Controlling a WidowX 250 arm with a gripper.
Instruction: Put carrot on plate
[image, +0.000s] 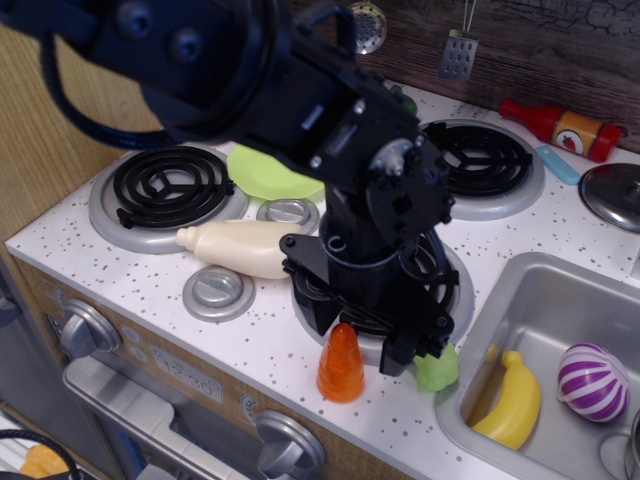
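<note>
The orange carrot (341, 364) stands upright on the speckled counter at the front edge, below the front right burner. The lime-green plate (262, 171) lies between the two left burners, partly hidden by my arm. My black gripper (362, 340) hangs low just above and behind the carrot, its fingers (317, 313) spread open to either side and holding nothing. The right finger reaches down near the broccoli.
A cream bottle (237, 248) lies left of the front burner (450, 290). A grey disc (216, 292) sits in front of it. Green broccoli (437, 370) is right of the carrot. The sink (520, 300) holds a banana (514, 399) and a purple onion (592, 381).
</note>
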